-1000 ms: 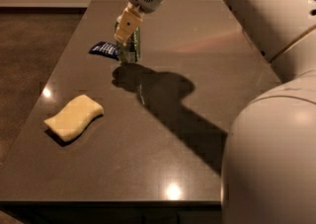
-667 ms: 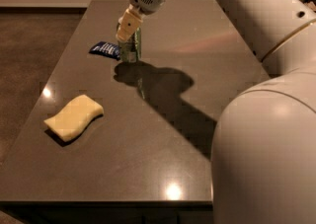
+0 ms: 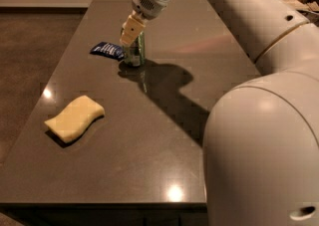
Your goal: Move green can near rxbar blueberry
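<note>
The green can stands upright on the dark table, at the back left. The rxbar blueberry, a flat dark blue wrapper with white lettering, lies just left of the can, almost touching it. My gripper reaches down from the upper right and sits at the can's top, covering its upper part. The lower part of the can shows below it, resting on the table.
A pale yellow wavy sponge lies at the front left of the table. My arm's large white body fills the right foreground and casts a shadow across the table's middle. The table's left edge drops to a brown floor.
The gripper and can stay at about the same spot beside the blue wrapper. The arm's body has shifted and takes up more of the right foreground.
</note>
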Available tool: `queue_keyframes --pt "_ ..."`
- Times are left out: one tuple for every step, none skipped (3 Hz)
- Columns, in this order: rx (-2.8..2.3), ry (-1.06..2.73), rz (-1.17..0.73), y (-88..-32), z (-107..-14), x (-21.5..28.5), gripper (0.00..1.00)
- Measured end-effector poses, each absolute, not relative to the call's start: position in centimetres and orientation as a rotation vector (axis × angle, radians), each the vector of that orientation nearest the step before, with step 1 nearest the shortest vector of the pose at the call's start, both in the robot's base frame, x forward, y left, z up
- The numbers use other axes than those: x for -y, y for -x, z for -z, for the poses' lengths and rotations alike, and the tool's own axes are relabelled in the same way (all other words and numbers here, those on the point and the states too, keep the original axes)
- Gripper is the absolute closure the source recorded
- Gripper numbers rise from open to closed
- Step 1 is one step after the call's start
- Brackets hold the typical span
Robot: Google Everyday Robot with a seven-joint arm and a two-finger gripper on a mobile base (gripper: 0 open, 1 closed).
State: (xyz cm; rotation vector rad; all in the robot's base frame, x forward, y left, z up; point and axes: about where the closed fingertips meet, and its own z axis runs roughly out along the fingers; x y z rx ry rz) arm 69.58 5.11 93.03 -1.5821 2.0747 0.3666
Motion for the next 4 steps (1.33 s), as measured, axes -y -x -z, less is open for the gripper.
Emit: queue_keyframes --pt "-2.075 1.586 -0.37 -69.6 -92.79 -5.35 0.27" --pt "-2.076 1.589 -0.374 -69.65 -92.51 -5.56 0.04" --pt "-2.076 1.591 -0.375 -69.67 -92.35 -5.68 0.0" --pt "-2.076 1.591 -0.376 -69.67 -92.34 -5.69 0.0"
